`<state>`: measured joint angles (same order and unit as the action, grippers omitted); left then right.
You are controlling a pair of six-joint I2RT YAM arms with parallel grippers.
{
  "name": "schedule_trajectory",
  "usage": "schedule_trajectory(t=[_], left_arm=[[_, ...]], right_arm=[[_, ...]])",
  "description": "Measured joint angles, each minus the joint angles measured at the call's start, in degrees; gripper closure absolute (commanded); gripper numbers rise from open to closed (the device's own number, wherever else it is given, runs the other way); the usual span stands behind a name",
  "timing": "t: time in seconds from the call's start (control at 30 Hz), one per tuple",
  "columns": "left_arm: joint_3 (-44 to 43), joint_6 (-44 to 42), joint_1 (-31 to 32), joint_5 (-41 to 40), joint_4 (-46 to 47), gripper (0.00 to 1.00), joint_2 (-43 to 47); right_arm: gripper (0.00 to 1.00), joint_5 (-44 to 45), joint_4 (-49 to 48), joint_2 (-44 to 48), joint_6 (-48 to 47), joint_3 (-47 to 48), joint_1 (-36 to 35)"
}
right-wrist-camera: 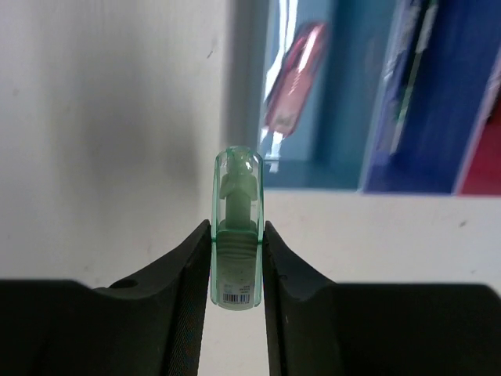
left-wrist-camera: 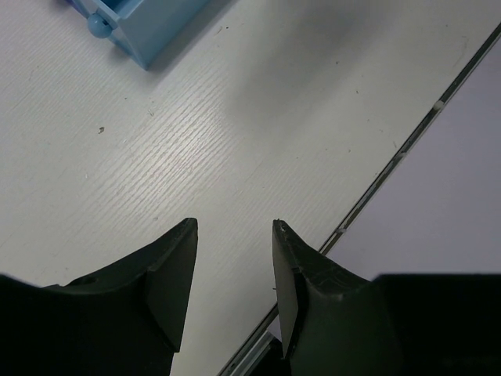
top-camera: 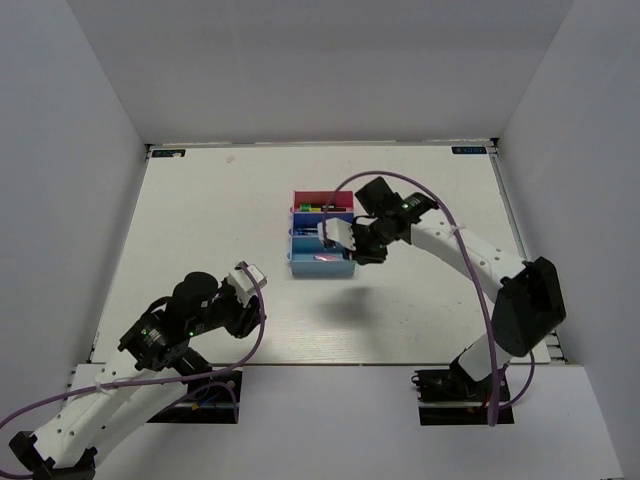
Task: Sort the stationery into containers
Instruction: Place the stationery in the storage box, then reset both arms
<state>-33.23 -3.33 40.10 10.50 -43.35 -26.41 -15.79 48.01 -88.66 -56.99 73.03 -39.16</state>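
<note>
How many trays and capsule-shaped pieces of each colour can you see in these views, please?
magenta-red tray: 1
dark blue tray: 1
light blue tray: 1
pink capsule-shaped piece: 1
mint-green capsule-shaped piece: 1
Total: 5

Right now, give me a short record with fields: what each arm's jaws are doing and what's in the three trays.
right jaws: shut on a mint-green translucent plastic capsule, close to the trays
left jaws: open, empty, over the white table
light blue rectangular plastic tray: holds a pink capsule-shaped piece
dark blue plastic tray: holds thin pens
magenta-red plastic tray: holds small items, too small to identify
</note>
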Motion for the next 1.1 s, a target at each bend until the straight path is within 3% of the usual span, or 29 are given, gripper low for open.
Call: schedule_trajectory(t=[0.3, 0.47, 0.5, 0.6, 0.63, 0.87, 0.93, 1.03, 1.1], left_arm=[[0.00, 0.46, 0.00, -0.07, -0.83, 0.46, 1.09], [0.00, 0.63, 0.00, -0.37, -2.05, 0.46, 2.12], [0.00, 0.66, 0.00, -0.46, -2.27, 0.46, 2.27], [0.00, 0.81, 0.00, -0.61, -2.80, 0.46, 2.64], [0.00, 0.81, 0.00, -0.63, -2.80, 0.46, 2.71], [0.20, 1.22, 0.00, -0.63, -2.36, 0.46, 2.36], [0.20, 2.16, 0.00, -1.18, -1.81, 0.31, 1.70], [0.17, 5.95, 0.02, -5.29, -0.79, 0.01, -0.42], [-0.07, 8.98, 0.04, -9.31, -0.33, 0.01, -2.80]], right_arm=[[1.00, 1.27, 1.57, -17.00, 2.40, 20.85, -3.82], [0.78, 2.21, 1.86, -22.86, 2.56, 24.41, -4.96], [0.73, 2.36, 2.21, -23.39, 2.60, 24.61, -5.14], [0.21, 2.71, 2.86, -24.98, 3.26, 25.05, -5.31], [0.09, 2.82, 2.86, -25.24, 3.28, 25.05, -5.33], [0.09, 3.48, 2.56, -25.16, 6.01, 24.98, -5.31], [0.09, 4.13, 1.60, -24.02, 9.01, 24.39, -5.25], [0.09, 9.68, -4.20, -18.84, 18.21, 20.72, -5.18], [0.09, 15.65, -7.30, -12.81, 25.90, 16.87, -4.79]])
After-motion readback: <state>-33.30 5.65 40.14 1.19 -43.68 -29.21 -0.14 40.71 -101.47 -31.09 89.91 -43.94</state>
